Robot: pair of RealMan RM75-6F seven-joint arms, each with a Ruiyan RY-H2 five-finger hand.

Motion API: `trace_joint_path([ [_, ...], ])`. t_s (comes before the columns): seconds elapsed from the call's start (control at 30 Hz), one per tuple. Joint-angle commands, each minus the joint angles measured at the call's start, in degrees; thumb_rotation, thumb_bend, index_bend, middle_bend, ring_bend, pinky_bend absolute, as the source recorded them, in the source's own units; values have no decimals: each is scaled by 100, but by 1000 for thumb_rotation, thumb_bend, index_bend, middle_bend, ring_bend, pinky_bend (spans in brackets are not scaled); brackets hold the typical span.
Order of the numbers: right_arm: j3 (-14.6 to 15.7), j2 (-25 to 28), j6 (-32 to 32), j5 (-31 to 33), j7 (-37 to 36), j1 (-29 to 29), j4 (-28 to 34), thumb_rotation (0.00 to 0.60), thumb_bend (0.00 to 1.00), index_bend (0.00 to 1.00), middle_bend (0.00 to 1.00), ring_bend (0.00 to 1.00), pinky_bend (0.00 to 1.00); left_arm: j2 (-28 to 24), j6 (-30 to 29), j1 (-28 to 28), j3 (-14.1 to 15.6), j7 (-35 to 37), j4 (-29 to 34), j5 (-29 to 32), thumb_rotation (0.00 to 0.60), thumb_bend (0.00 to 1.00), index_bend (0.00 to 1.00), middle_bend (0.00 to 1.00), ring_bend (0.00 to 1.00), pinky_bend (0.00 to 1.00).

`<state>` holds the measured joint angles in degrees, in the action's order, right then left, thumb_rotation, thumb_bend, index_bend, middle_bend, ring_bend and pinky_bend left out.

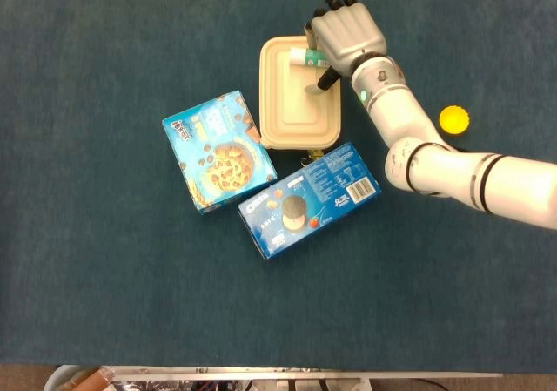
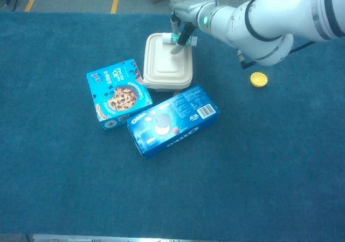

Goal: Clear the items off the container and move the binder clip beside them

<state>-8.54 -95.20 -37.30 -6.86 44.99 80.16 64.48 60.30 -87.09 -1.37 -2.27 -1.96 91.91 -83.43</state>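
Observation:
The beige lidded container (image 1: 287, 104) (image 2: 164, 67) lies at the table's far middle. A white tube with a green label (image 1: 305, 57) (image 2: 178, 37) is at the lid's far right corner, lying crosswise. My right hand (image 1: 346, 32) (image 2: 188, 9) is directly over it, with fingers on the far side and the thumb on the near side, not yet closed on the tube. Part of the tube is hidden under the hand. A small dark thing (image 1: 307, 154), possibly the binder clip, peeks out between the container and the Oreo box. My left hand does not show.
A blue cookie box (image 1: 219, 151) (image 2: 117, 94) lies left of the container, and a blue Oreo box (image 1: 309, 199) (image 2: 172, 121) lies at its near side, touching it. A yellow cap (image 1: 452, 119) (image 2: 259, 80) sits on the blue cloth to the right, beyond my right forearm.

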Motion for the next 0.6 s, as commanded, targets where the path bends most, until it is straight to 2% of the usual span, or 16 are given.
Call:
trace_joint_path([
  [0.03,9,6,5,-41,-25,14,39,413,0,384,231,4,0,1,-19,13,-1,14,-11,1,600,393,183,132,97,47],
  [0.13,71,11,-55,-67,5,37,76,415,6,384,231,4,0,2,-35,29,-3,37,-28,9,600,392,183,132,96,47],
  [0.2,104,-6,-116,-58,27,50,75,432,50,384,231,4,0,7,-40,33,0,50,-39,1,600,392,183,132,96,47],
  [0.37,136,-62,-214,-55,63,66,23,565,201,384,231,4,0,14,-40,35,-3,44,-41,-1,600,392,183,132,96,47],
  [0.43,129,-83,-236,-72,60,64,-2,592,244,385,231,4,0,17,-42,40,-2,58,-55,-2,600,392,183,132,95,47],
  [0.6,134,-134,-274,-95,95,61,-48,600,328,412,232,4,0,24,-23,36,-5,74,-79,8,600,392,183,132,94,47],
])
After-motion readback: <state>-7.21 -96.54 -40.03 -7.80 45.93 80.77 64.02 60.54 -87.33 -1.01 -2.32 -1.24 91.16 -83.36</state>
